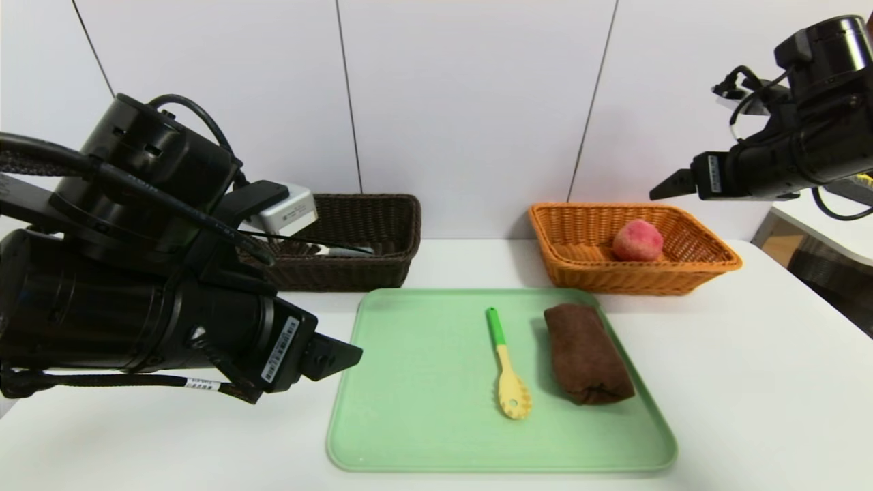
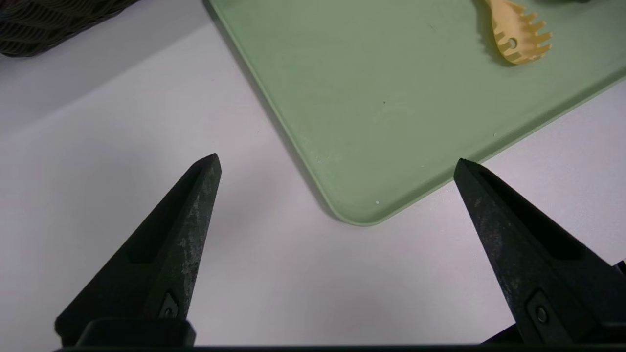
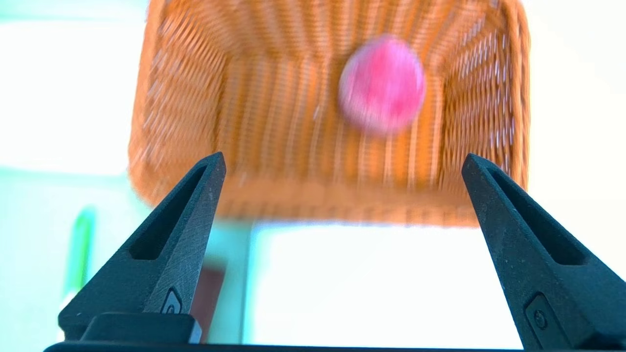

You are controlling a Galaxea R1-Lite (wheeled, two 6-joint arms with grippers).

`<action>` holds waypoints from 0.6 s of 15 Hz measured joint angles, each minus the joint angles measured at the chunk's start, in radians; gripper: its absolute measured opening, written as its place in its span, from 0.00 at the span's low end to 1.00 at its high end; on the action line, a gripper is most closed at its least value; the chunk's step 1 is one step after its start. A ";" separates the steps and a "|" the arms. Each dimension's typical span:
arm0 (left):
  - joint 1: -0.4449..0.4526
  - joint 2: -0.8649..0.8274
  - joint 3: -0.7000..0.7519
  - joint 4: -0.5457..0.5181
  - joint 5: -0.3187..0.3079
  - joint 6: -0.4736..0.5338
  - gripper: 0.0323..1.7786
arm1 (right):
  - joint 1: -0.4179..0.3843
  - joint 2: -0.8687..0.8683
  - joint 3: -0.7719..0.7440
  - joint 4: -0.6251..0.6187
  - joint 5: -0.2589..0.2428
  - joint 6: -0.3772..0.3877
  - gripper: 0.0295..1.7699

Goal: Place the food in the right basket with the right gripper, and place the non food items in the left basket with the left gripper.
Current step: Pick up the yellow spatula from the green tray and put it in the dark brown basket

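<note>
- Head view: the peach-like fruit [image 1: 638, 241] sits in the orange basket [image 1: 634, 283], food's side; the pasta spoon [image 1: 508, 368] and brown cloth [image 1: 588, 354] await my left arm on the green tray [image 1: 409, 382]. Arm stickers: unreadable.
- Left wrist view: my left gripper [image 2: 337, 164], spread and empty, is near the tray corner.
- Right wrist view: my right gripper [image 3: 344, 159] gapes, released, above the basket.

No words, brands or numbers are legible; the pale barcode labels on the left arm [image 1: 170, 320] and right arm [image 1: 784, 160] are too small to read.
</note>
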State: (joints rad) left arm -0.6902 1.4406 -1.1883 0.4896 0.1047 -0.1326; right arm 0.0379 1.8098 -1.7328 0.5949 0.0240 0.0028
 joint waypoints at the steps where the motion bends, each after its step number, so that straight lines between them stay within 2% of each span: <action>1: -0.001 0.004 0.000 -0.019 -0.002 0.000 0.95 | 0.000 -0.041 0.029 0.020 0.005 0.000 0.94; 5: -0.032 0.040 -0.005 -0.108 -0.001 -0.011 0.95 | 0.013 -0.231 0.229 0.036 0.020 0.000 0.95; 9: -0.088 0.126 -0.057 -0.116 0.001 -0.080 0.95 | 0.018 -0.377 0.372 0.037 0.063 0.001 0.96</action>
State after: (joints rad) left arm -0.7779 1.5664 -1.2455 0.3736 0.1062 -0.2126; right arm 0.0562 1.4326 -1.3604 0.6315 0.0866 0.0036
